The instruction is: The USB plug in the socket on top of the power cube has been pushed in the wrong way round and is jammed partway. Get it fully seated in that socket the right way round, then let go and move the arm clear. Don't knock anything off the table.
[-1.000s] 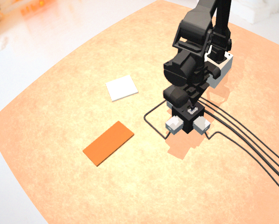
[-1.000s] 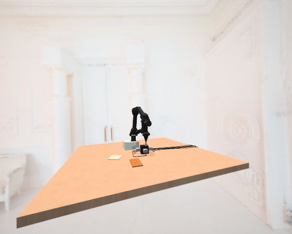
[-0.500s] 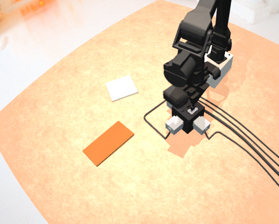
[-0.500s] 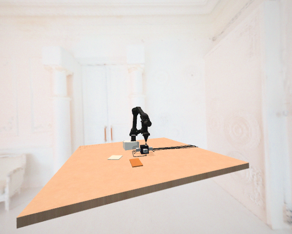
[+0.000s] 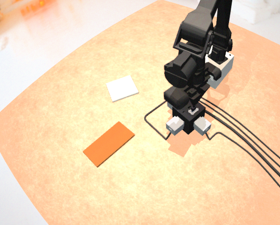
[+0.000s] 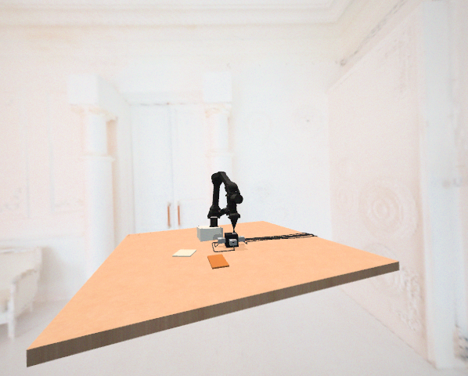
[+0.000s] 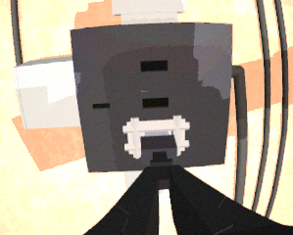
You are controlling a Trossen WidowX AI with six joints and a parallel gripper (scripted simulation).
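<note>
The black power cube (image 5: 187, 122) (image 6: 228, 238) (image 7: 121, 78) stands on the table with white plugs in its sides. The USB plug (image 5: 193, 111) (image 7: 156, 136), pale grey with a dark middle, sits in a socket on the cube's top near the edge. My gripper (image 5: 193, 108) (image 7: 162, 175) (image 6: 234, 229) points straight down over it, and its fingers are shut above the USB plug's body. Three more empty slots (image 7: 154, 66) show on the cube's top. How deep the plug sits I cannot tell.
Several black cables (image 5: 244, 135) run from the cube to the right edge; one loops left (image 5: 150, 123). White side plugs (image 5: 175, 124) (image 5: 202, 125) stick out of the cube. An orange flat card (image 5: 108, 143) and a white flat card (image 5: 121, 87) lie left. The arm's white base (image 5: 222, 67) stands behind.
</note>
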